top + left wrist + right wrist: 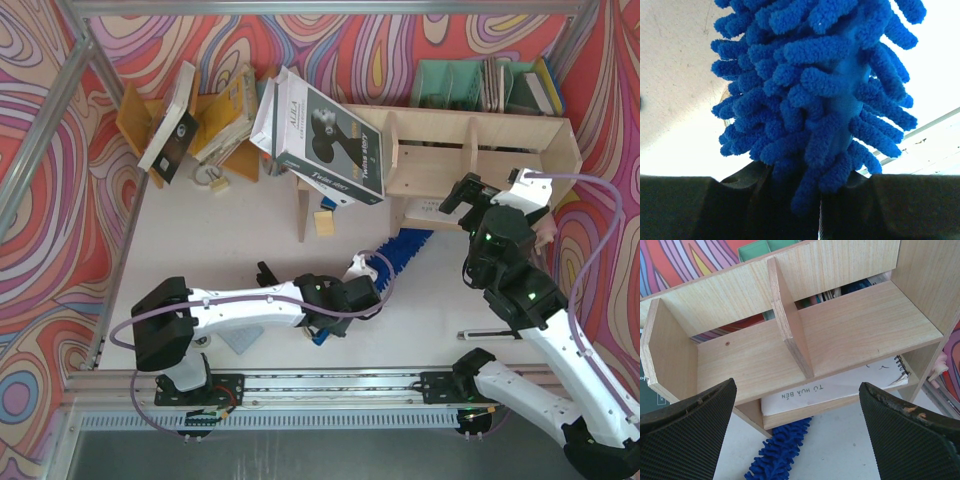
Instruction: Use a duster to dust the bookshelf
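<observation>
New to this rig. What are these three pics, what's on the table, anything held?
A left arm and a right arm, both robotic, are bolted at the near edge of a table. The wide picture looks down from above and behind them. The other two come from a camera on each wrist. The left hand is shut on a fluffy blue duster, which fills its wrist view. The right hand is open and empty, and its camera faces the plywood bookshelf. Also on the table are an orange rack, a teal organiser behind the shelf, and a big black-and-white book tilted at the shelf's left end.
</observation>
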